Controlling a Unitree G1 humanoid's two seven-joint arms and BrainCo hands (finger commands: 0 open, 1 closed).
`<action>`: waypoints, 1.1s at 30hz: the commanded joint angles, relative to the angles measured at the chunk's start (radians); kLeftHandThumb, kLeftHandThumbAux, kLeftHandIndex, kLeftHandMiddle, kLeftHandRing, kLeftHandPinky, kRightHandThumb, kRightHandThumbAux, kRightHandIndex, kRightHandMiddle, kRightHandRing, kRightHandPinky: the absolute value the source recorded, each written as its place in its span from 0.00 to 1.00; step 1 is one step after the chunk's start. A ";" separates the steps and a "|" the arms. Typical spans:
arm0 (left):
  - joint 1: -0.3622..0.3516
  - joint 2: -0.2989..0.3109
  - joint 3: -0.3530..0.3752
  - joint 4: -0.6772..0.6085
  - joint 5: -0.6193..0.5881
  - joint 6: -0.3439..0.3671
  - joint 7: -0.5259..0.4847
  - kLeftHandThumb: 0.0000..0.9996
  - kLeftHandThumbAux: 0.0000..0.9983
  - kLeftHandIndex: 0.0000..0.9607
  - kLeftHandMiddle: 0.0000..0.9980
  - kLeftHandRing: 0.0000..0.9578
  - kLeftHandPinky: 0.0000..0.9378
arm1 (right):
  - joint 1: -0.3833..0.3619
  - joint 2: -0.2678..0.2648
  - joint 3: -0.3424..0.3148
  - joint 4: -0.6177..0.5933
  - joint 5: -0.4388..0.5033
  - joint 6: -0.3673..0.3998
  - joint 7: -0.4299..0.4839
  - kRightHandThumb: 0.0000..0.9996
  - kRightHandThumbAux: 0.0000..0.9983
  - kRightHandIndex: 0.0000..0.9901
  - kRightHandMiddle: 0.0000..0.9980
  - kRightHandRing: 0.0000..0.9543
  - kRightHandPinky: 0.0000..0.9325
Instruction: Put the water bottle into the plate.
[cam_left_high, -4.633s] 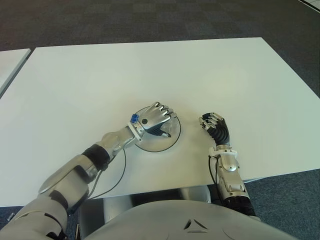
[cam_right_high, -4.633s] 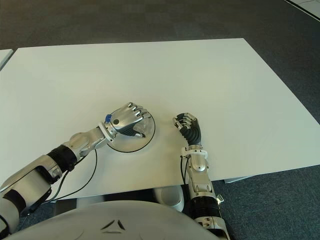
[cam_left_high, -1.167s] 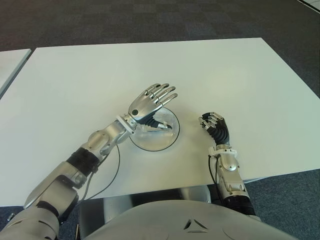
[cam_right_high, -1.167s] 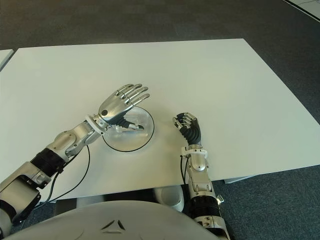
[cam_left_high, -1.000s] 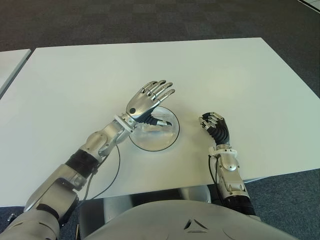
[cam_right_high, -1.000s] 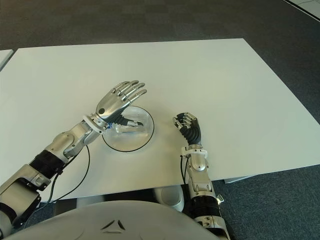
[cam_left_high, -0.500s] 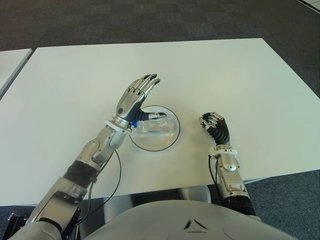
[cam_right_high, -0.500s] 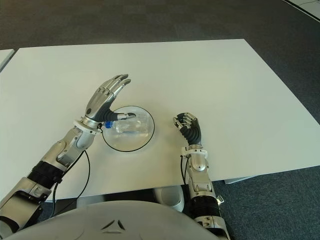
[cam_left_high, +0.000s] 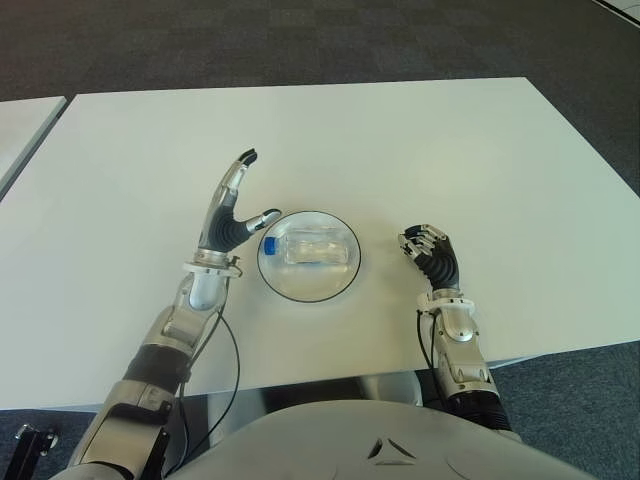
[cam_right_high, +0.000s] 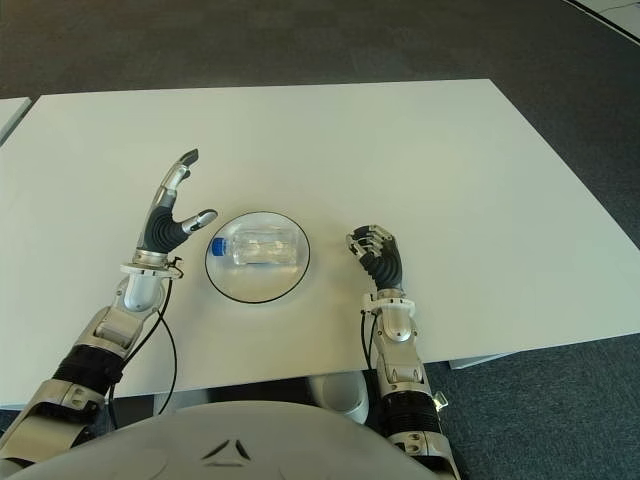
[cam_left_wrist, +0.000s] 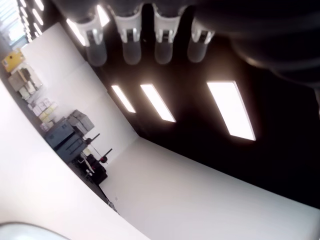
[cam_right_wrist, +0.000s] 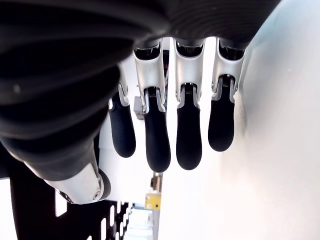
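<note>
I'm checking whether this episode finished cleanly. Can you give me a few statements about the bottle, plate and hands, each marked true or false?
1. The bottle lies on its side in the plate. True.
2. The left robot hand grips the bottle. False: it is open and raised beside the plate on its left, holding nothing.
3. The bottle's blue cap points toward the left robot hand. True.
4. The right robot hand is over the plate. False: it shows right of the plate, apart from it, fingers curled, holding nothing.
5. The bottle stands upright on the table. False: it lies flat inside the plate.

Clear water bottle (cam_left_high: 312, 249) flat in plate (cam_left_high: 300, 289)
</note>
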 joint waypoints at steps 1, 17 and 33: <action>0.047 -0.035 0.050 0.013 -0.079 0.011 -0.055 0.12 0.35 0.00 0.00 0.00 0.00 | 0.004 0.004 -0.004 0.003 0.007 0.005 0.001 0.70 0.73 0.43 0.50 0.53 0.54; 0.174 -0.175 0.137 -0.090 -0.321 0.097 -0.247 0.07 0.45 0.00 0.00 0.00 0.00 | 0.013 0.004 -0.002 -0.002 0.009 0.003 0.005 0.70 0.73 0.43 0.50 0.53 0.54; 0.225 -0.247 0.212 0.013 -0.415 0.093 -0.361 0.10 0.49 0.15 0.22 0.29 0.41 | 0.014 -0.001 0.002 0.001 0.003 -0.005 0.008 0.70 0.73 0.43 0.50 0.54 0.55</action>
